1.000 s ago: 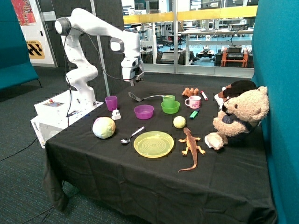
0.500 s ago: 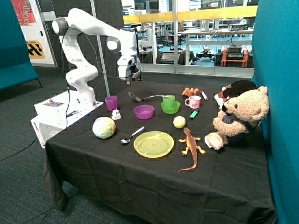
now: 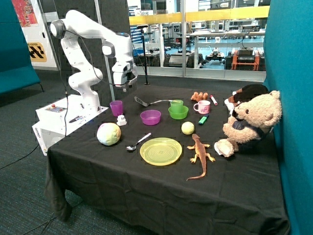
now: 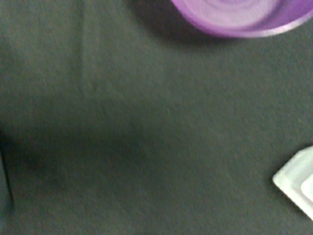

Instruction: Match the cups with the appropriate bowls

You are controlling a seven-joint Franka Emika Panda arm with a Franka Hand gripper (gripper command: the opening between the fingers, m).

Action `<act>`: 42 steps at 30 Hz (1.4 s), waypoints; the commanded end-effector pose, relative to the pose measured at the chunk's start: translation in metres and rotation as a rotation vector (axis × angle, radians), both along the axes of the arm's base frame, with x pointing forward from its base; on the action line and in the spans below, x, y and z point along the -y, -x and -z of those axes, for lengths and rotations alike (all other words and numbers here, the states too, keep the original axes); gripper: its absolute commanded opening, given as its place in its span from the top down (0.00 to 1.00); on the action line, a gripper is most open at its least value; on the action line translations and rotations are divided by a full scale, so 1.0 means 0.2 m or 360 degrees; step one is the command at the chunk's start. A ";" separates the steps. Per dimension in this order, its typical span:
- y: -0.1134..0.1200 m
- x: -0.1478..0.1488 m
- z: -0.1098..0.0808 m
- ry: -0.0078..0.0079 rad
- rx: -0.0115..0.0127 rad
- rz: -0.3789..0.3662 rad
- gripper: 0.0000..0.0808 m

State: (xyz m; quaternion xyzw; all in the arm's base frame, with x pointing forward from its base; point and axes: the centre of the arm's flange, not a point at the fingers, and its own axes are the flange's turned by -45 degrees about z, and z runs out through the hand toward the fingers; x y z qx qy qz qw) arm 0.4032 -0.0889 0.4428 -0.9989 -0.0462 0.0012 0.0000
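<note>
In the outside view the green cup (image 3: 176,103) stands inside the green bowl (image 3: 178,113) at the back middle of the table. The purple cup (image 3: 116,107) stands alone near the table's back edge by the robot base. The purple bowl (image 3: 150,117) sits between the purple cup and the green bowl, with nothing in it. My gripper (image 3: 125,88) hangs well above the table, above and just behind the purple cup. The wrist view shows black cloth, part of a wide purple rim (image 4: 244,17), apparently the bowl, and a white corner (image 4: 298,181).
A small white object (image 3: 121,120) lies beside the purple cup. A metal ladle (image 3: 146,102), spoon (image 3: 137,142), pale ball (image 3: 108,133), yellow plate (image 3: 161,151), yellow ball (image 3: 188,128), orange lizard (image 3: 200,154), pink mug (image 3: 202,106) and teddy bear (image 3: 252,122) are spread over the table.
The arm has swung away from over the ladle and purple bowl towards the purple cup's side of the table. Nothing on the table has moved.
</note>
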 end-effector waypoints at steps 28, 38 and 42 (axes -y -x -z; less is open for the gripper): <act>0.51 0.19 0.20 -0.00002 0.00039 -0.0144 0.38; 0.50 0.19 0.29 -0.00003 0.00039 -0.0169 0.38; 0.50 0.19 0.30 -0.00003 0.00039 -0.0183 0.38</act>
